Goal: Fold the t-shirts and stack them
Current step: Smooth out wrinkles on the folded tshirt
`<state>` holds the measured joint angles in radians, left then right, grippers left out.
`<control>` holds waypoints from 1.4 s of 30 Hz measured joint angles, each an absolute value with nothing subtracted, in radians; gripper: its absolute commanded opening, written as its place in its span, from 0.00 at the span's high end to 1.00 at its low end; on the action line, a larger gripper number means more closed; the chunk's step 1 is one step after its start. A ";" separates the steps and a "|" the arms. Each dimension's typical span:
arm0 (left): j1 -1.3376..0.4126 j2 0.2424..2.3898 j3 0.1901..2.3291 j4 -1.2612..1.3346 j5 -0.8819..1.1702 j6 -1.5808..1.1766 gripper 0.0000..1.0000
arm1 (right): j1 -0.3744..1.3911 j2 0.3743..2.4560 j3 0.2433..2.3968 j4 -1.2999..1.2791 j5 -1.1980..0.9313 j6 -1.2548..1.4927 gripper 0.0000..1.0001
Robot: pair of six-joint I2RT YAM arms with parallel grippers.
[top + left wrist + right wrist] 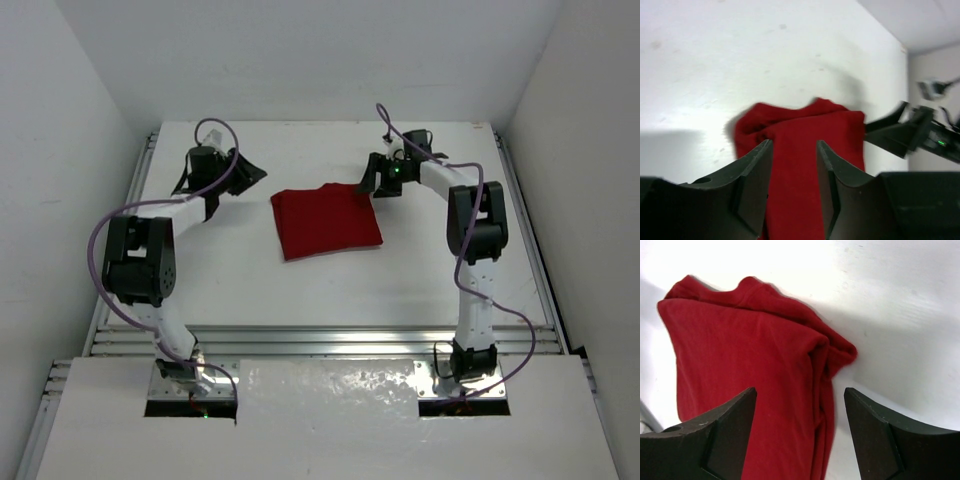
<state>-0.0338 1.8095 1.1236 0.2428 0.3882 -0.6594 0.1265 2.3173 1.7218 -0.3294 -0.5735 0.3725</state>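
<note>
The dark red t-shirt (327, 222) lies folded into a rough square on the middle of the white table. My left gripper (250, 172) hovers to its left, open and empty; in the left wrist view its gripper (793, 145) frames the shirt (805, 150). My right gripper (366, 180) is at the shirt's far right corner, open and empty; in the right wrist view its gripper (800, 392) spreads wide over the shirt's folded edge (750, 365).
The white table (220, 280) is walled on three sides. Metal rails (320, 340) run along the near edge, in front of the arm bases. The right gripper shows in the left wrist view (910, 132) beyond the shirt.
</note>
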 measured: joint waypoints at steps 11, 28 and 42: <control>-0.036 1.977 1.025 0.294 0.392 -0.693 0.88 | 0.119 2.288 1.713 -0.342 -0.508 0.371 0.31; -0.036 2.075 1.067 0.391 0.468 -0.678 0.42 | 0.147 2.385 1.814 -0.319 -0.552 0.371 0.01; -0.172 1.321 1.093 -0.312 -0.265 -0.687 0.00 | 0.189 1.639 1.388 -0.426 -0.058 0.369 0.01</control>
